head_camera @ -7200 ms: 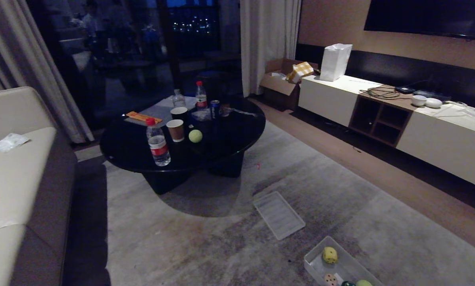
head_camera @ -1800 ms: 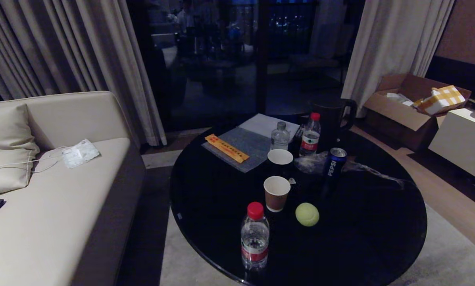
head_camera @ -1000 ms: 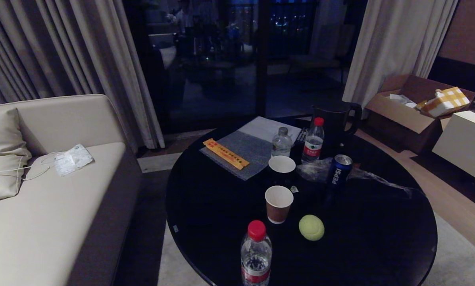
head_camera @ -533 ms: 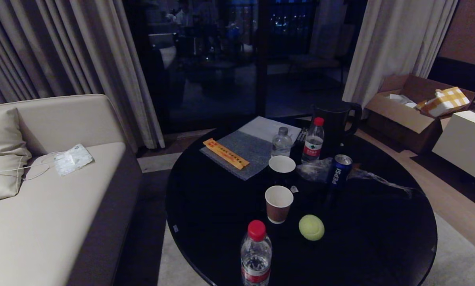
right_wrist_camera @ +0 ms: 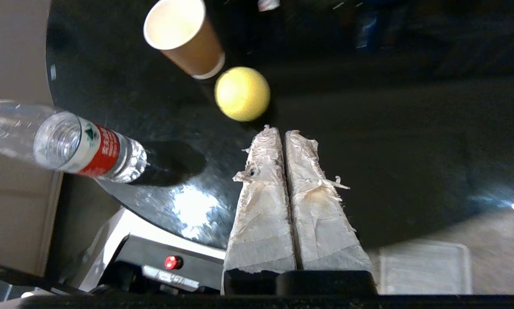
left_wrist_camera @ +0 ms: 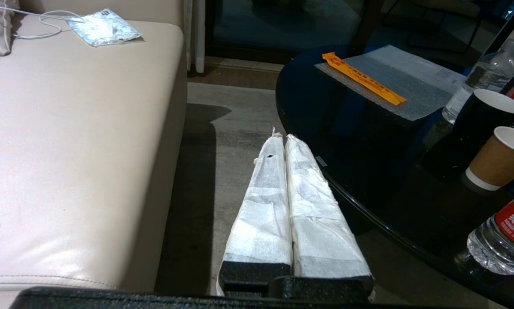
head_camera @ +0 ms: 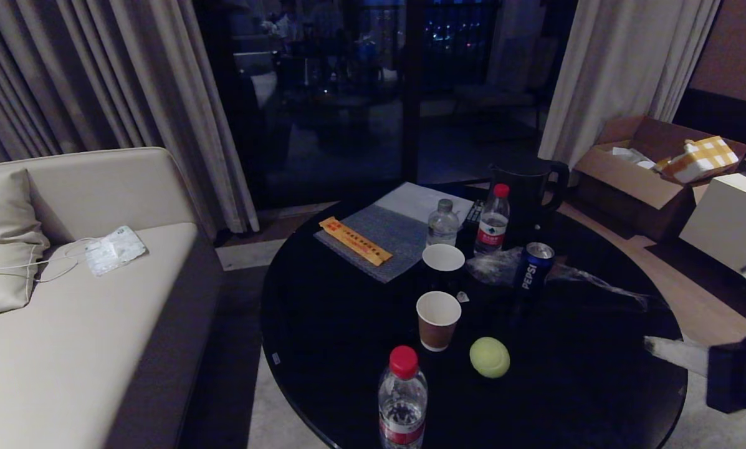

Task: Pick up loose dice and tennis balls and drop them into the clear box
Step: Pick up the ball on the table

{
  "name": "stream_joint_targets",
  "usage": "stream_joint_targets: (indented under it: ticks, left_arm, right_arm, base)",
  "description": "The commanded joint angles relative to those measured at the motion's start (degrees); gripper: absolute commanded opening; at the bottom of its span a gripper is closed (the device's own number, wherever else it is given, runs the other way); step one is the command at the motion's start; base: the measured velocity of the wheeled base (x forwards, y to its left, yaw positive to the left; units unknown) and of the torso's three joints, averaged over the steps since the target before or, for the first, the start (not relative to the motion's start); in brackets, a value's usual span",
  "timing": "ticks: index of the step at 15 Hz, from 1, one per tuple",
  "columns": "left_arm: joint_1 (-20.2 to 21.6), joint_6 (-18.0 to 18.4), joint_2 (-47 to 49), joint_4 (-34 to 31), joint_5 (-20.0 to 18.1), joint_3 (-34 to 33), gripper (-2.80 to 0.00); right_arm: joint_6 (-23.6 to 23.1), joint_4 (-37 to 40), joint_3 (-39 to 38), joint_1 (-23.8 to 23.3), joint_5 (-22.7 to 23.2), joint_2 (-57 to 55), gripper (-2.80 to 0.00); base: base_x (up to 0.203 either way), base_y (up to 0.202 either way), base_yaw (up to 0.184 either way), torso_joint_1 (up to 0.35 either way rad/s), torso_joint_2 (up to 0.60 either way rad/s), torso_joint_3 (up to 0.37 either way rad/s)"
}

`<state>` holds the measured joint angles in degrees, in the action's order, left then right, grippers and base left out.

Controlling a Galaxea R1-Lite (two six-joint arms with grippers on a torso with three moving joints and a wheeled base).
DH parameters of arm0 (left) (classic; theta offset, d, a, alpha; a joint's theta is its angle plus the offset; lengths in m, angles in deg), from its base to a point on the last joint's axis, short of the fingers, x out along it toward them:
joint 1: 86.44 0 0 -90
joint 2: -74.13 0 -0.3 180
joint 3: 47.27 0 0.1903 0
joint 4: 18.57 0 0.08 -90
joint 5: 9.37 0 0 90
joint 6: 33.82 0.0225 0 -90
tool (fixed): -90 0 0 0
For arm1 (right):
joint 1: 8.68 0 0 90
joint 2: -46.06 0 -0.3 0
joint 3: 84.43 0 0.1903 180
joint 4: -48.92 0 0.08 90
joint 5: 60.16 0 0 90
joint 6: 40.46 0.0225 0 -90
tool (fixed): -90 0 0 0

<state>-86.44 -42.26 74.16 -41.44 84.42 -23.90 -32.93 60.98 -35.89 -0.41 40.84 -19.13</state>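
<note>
A single tennis ball [head_camera: 489, 357] lies on the round black surface [head_camera: 597, 349], near its front edge and a little right of the middle. No dice and no clear box can be seen in any view. Just beside the ball, toward the left, stands a brown paper cup [head_camera: 437, 319], upright and apart from it. Further left and closer to the front edge stands a water bottle [head_camera: 401, 399] with a red cap.

The right pincer [right_wrist_camera: 279, 128] hovers above the surface to the ball's right, its two white-wrapped fingers [right_wrist_camera: 261, 206] pressed together and holding nothing. Its tips point toward the ball but are still well away from it. In the head view this arm enters low from the right, past the surface's right edge.

Behind the brown cup stands a black cup [head_camera: 443, 264], and to its right a blue soda can [head_camera: 533, 267] next to some crumpled clear plastic. Toward the back edge are two more bottles [head_camera: 491, 221], a dark kettle [head_camera: 525, 190] and a grey mat with an orange strip [head_camera: 355, 241] across it.

The left pincer [left_wrist_camera: 282, 136] is low beside the surface's left edge, over the rug between it and the beige sofa [left_wrist_camera: 68, 128]. Its wrapped fingers are closed together and empty.
</note>
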Motion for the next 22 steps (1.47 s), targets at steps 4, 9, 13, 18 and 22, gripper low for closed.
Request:
stream_joint_targets:
  ticks: [4, 9, 13, 18, 22]
  left_arm:
    - [0.0, -0.1, 0.0, 0.0, 0.0, 0.0, -2.8]
    - [0.0, -0.1, 0.0, 0.0, 0.1, 0.0, -2.8]
    - [0.0, -0.1, 0.0, 0.0, 0.1, 0.0, -2.8]
    - [0.0, -0.1, 0.1, 0.0, 0.0, 0.0, -2.8]
    - [0.0, -0.1, 0.1, 0.0, 0.1, 0.0, -2.8]
  right_arm:
    - [0.3, -4.8, 8.4, 7.7, 0.0, -24.6, -2.8]
    - [-0.1, -4.1, 14.5, 11.1, -8.9, -38.1, 0.0]
    - [-0.2, -5.4, 20.8, 13.7, -12.5, -44.1, 0.0]
    - [-0.3, -7.3, 22.9, 14.9, -12.6, -50.3, 0.0]
    - [-0.1, -7.5, 24.9, 15.2, -13.3, -54.8, 0.0]
  base:
    - [0.0, 0.0, 0.0, 0.0, 0.0, 0.0]
    - [0.0, 0.0, 0.0, 0.0, 0.0, 0.0]
    - [0.0, 0.0, 0.0, 0.0, 0.0, 0.0]
    - [0.0, 0.0, 0.0, 0.0, 0.0, 0.0]
    - [0.0, 0.0, 0.0, 0.0, 0.0, 0.0]
